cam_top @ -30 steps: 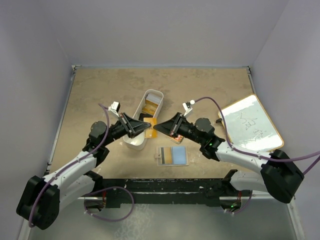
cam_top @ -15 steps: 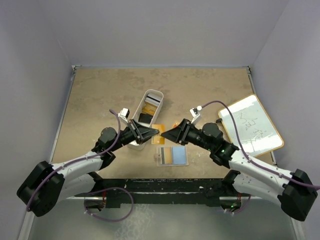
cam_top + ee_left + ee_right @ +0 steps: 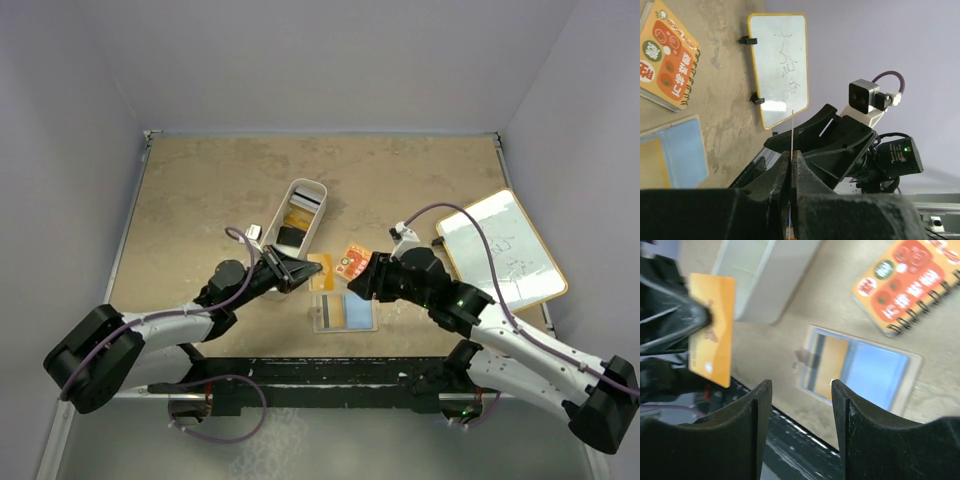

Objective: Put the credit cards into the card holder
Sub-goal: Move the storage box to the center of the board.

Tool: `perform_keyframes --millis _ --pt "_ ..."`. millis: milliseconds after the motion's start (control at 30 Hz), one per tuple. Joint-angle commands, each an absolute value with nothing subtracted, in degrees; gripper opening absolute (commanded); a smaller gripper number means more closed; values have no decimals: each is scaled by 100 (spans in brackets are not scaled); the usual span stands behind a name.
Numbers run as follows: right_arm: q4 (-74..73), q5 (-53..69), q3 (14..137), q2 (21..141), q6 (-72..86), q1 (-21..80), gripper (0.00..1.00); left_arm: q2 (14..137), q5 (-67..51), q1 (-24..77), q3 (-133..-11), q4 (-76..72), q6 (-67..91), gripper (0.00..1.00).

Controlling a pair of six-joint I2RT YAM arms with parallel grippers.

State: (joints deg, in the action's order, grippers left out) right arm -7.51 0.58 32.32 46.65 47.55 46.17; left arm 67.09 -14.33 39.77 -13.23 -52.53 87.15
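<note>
Above the table, the left end effector (image 3: 302,275) pinches an orange card (image 3: 321,268); the right end effector (image 3: 801,390) stands open, empty.

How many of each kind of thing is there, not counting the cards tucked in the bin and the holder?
Whiteboard: 1
Spiral notebook: 1
White bin: 1
Card holder: 1
Orange card held up: 1
Total: 5
</note>
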Motion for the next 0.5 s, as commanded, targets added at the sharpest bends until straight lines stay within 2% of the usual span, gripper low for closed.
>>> perform_keyframes --millis 0,467 --pt "-1602 -565 3445 4887 4316 4637 53 6896 -748 4341 -1335 -5193 8304 0" --pt "-1186 -864 2867 5579 4166 4612 46 8269 -767 4857 -1557 -5427 7785 0"
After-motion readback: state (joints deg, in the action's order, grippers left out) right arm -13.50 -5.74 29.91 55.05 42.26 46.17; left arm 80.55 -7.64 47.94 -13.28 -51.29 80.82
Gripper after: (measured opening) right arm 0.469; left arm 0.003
